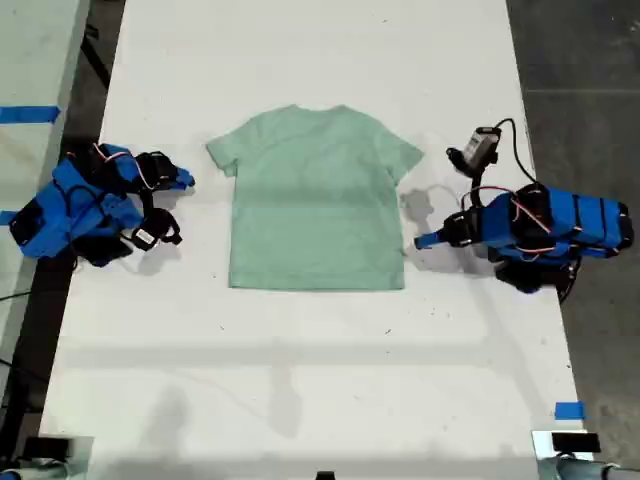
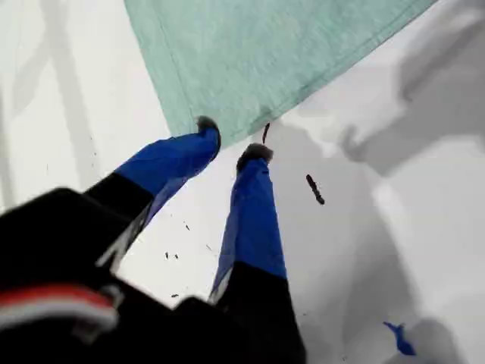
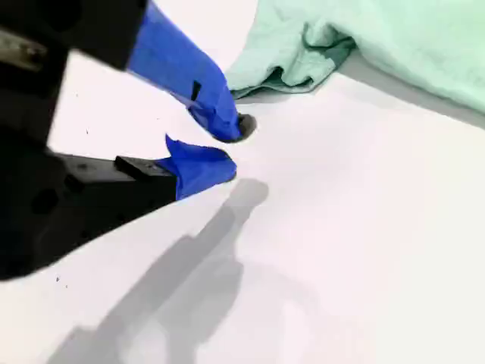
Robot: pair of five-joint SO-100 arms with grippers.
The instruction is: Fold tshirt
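One tshirt (image 1: 316,200), flat on table (image 1: 320,400), btwn two grippers. First gripper (image 2: 231,144) open, tips at hem corner, empty. Second gripper (image 3: 227,148) slightly open, just beside a sleeve, not touching.

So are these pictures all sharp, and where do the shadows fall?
Exterior view: evenly lit and sharp, soft shadows on the white table below the tshirt. First wrist view: my first gripper looks blurred up close, grey shadows beside it. Second wrist view: my second gripper casts a long soft shadow; the camera housing is dark and unfocused.
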